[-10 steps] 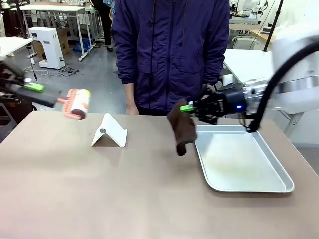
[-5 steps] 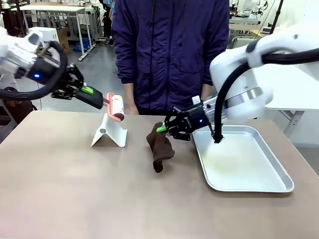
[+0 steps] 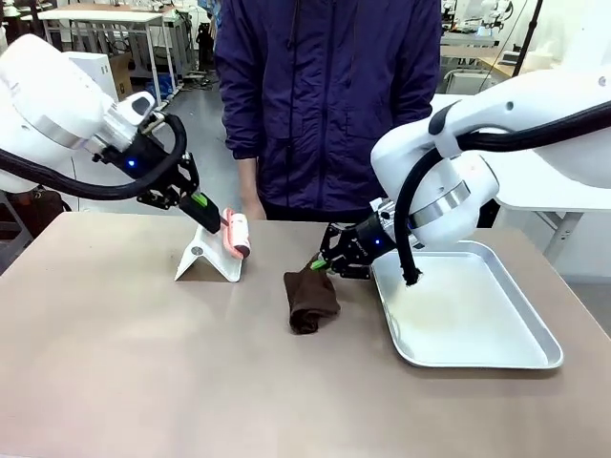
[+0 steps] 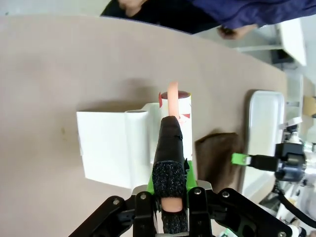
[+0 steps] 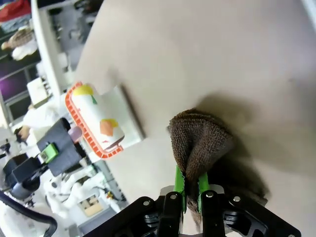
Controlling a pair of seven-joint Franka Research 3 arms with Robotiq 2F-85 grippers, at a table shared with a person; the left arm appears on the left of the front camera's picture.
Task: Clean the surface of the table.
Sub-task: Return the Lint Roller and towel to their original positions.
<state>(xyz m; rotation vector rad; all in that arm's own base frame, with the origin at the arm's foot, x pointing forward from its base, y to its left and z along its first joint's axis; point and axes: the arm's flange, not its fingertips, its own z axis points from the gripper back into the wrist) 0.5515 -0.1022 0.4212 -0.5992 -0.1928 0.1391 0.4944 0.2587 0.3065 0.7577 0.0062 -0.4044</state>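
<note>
The brownish table [image 3: 143,363] carries a brown cloth [image 3: 310,298] lying bunched near its middle. My right gripper [image 3: 322,264] is shut on the cloth's upper edge; in the right wrist view the green pads [image 5: 178,182] pinch the cloth [image 5: 200,143] above the table [image 5: 222,49]. My left gripper [image 3: 205,212] is shut on the black handle of a pink-framed lint roller [image 3: 235,235], which hangs just over a white folded stand [image 3: 208,256]. The left wrist view shows my left gripper [image 4: 171,197], the roller [image 4: 182,111], the stand [image 4: 111,148] and the cloth [image 4: 217,155].
A silver metal tray [image 3: 516,353] lies on the right side of the table, close to the cloth. A person in a dark blue jacket [image 3: 325,95] stands at the far edge, one hand [image 3: 251,208] hanging near the roller. The table's near half is bare.
My left arm swung in from the left and brought the roller down to the stand. My right gripper moved left and down, lowering the hanging cloth onto the table.
</note>
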